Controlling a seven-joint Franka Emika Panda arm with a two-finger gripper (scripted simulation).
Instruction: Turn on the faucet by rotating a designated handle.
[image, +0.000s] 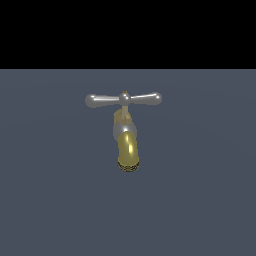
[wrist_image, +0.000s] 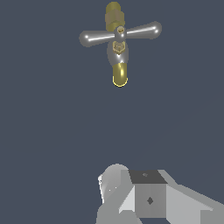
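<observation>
The faucet (image: 127, 142) stands alone on the dark grey floor, its brass-gold curved spout (image: 128, 152) pointing toward the exterior camera. On top lies the handle (image: 123, 99), a silver crossbar with two bulbous ends and a small brass centre knob, level from the exterior view's left to its right. The wrist view sees the faucet (wrist_image: 118, 57) from above and far off, with the handle (wrist_image: 120, 33) slightly tilted across it. A pale grey blocky part of the arm (wrist_image: 148, 197) fills that view's edge, well apart from the faucet. No fingers show in the exterior view.
The dark blue-grey floor (image: 200, 200) spreads around the faucet. A black band lies behind it in the exterior view. No other objects show.
</observation>
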